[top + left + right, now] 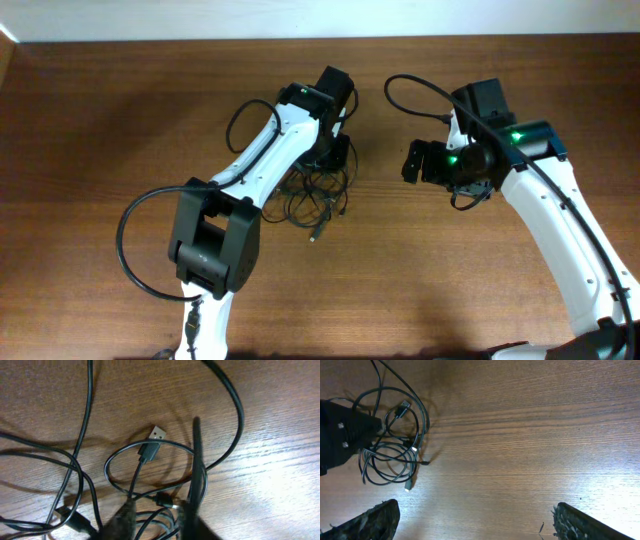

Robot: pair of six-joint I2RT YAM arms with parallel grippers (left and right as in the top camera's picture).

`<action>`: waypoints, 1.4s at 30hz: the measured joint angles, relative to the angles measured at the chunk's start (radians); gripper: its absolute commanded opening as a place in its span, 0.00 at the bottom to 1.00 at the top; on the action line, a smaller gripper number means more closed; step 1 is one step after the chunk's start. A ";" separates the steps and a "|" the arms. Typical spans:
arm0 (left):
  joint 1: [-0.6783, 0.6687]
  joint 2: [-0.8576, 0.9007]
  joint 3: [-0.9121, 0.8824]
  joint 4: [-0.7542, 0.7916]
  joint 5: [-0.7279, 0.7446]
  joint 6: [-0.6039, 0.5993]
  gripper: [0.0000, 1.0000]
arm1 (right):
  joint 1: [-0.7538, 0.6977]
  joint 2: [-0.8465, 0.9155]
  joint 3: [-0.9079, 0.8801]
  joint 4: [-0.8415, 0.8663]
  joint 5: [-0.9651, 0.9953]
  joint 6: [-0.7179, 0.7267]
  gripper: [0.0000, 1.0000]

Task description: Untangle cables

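**Left gripper**: jaws drawn near together, with several strands of the cables passing between the fingers. Whether they actually pinch a strand cannot be told.

**Right gripper**: jaws wide apart, holding nothing, over bare wood well to one side of the heap.

**Cables**: thin black cords, looped and crossed in one loose tangle near the middle of the bench, under the left wrist. One flat silvery plug lies inside a loop. Another small tip pokes out at the heap's lower edge in the overhead view.

**Hidden or unclear**: the left arm covers part of the tangle from overhead, the number of cords is unclear, and the fingers are blurred and cut off at the frame edges.
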 measured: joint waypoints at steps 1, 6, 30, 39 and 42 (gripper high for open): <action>0.000 0.000 0.000 0.001 0.000 0.004 0.00 | 0.000 0.000 0.000 0.000 0.000 0.000 0.98; 0.000 0.000 0.023 -0.055 0.000 0.019 0.00 | 0.000 0.000 0.000 0.001 0.000 -0.001 0.98; 0.000 -0.291 0.372 -0.124 0.274 -0.008 0.00 | 0.000 0.000 0.000 0.167 -0.388 -0.001 0.98; 0.000 -0.291 0.371 -0.070 0.432 -0.031 0.00 | 0.000 0.000 0.000 0.224 -0.475 -0.002 0.98; 0.001 -0.291 0.371 -0.021 0.602 -0.034 0.00 | 0.000 0.000 0.000 0.190 -0.401 -0.005 0.99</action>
